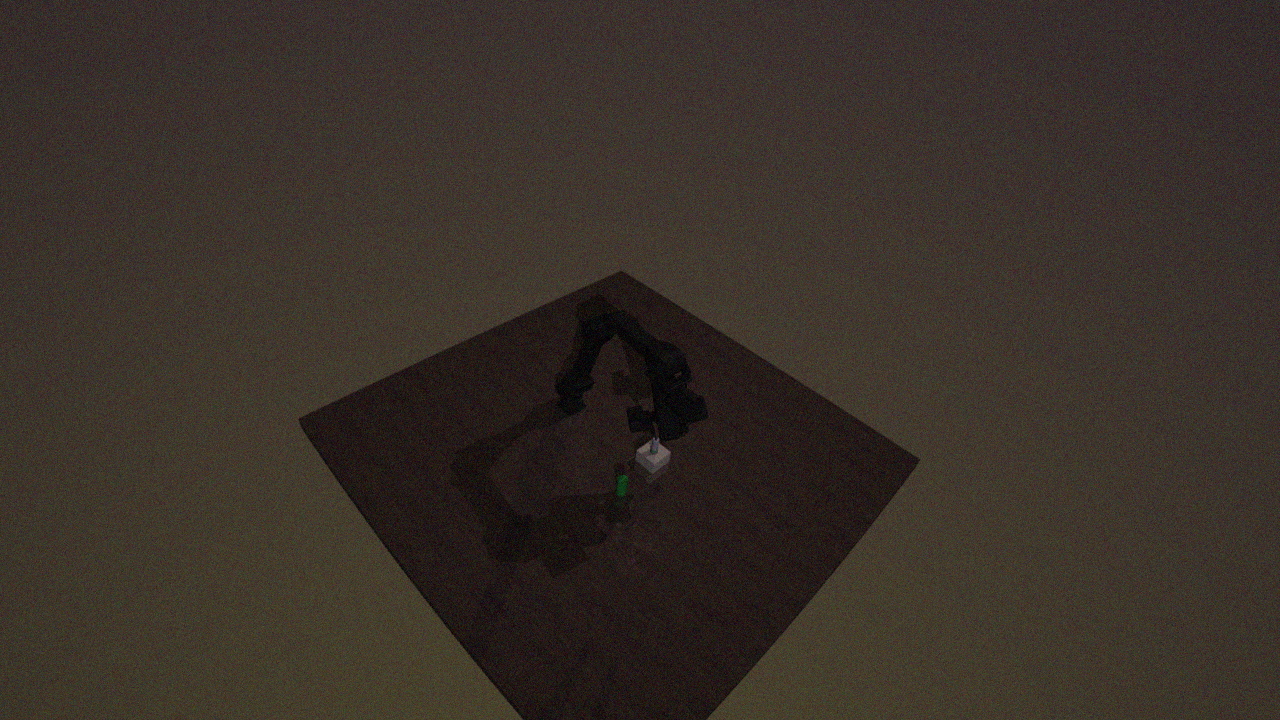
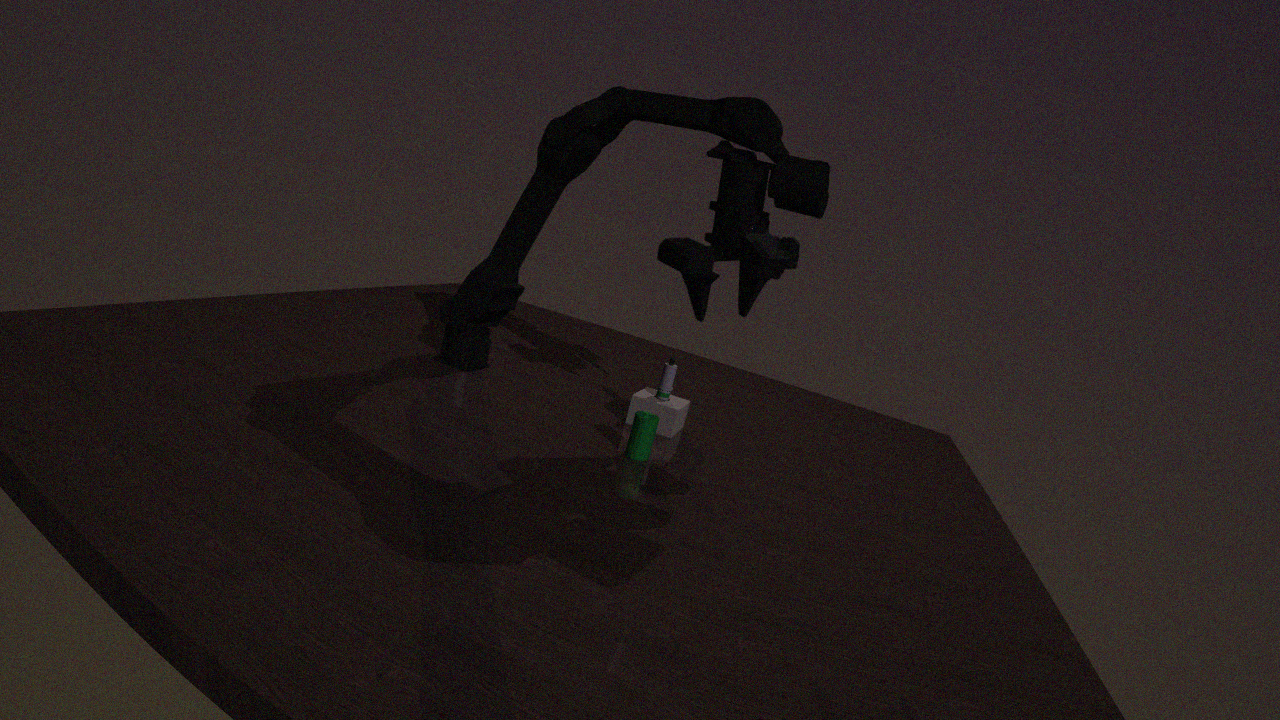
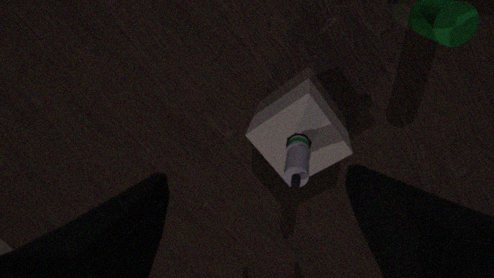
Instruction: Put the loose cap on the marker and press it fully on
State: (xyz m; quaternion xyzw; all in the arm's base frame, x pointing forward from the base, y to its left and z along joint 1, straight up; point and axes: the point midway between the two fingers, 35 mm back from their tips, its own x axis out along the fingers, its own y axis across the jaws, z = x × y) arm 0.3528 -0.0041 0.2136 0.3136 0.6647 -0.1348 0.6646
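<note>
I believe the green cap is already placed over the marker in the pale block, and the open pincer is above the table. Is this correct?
Not quite: the exterior view shows the green cap standing on the table beside the block, not over the marker. The rest is right.
</note>
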